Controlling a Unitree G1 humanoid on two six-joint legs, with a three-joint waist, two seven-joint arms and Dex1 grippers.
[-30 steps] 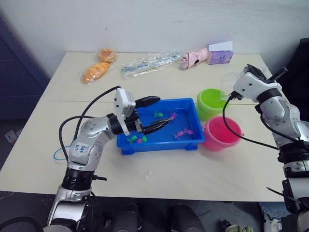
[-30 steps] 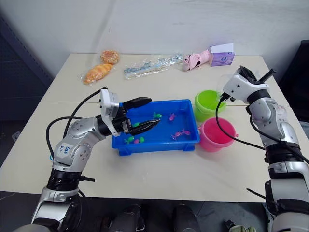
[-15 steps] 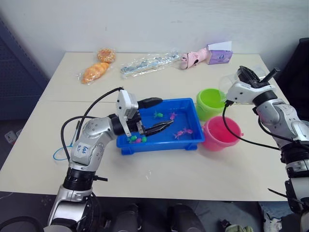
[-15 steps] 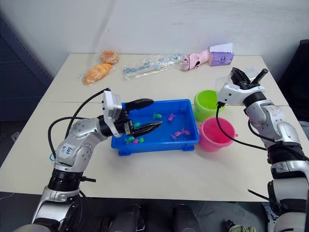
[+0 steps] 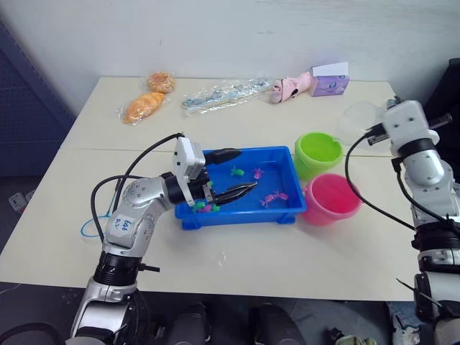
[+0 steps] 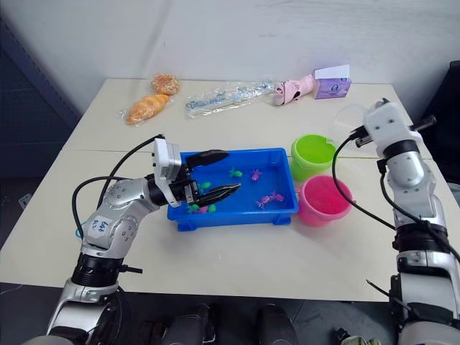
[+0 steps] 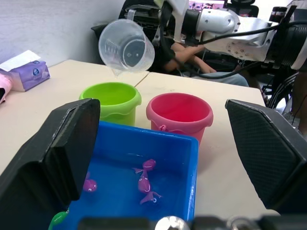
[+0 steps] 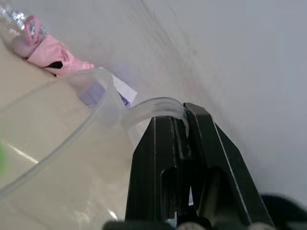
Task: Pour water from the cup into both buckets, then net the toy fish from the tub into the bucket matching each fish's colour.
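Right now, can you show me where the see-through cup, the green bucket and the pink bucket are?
cup (image 7: pixel 127 46), left wrist view, its open mouth.
green bucket (image 5: pixel 318 154), left eye view, its rim.
pink bucket (image 5: pixel 332 209), left eye view, its outer wall.

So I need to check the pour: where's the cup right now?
The cup is in the air on the robot's right, held by its handle in the right gripper, tilted behind the green bucket and to the right of it.

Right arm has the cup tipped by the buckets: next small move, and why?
Probably set the cup down on the table. The right tool grips its handle, and its spout is clear of the green bucket's rim.
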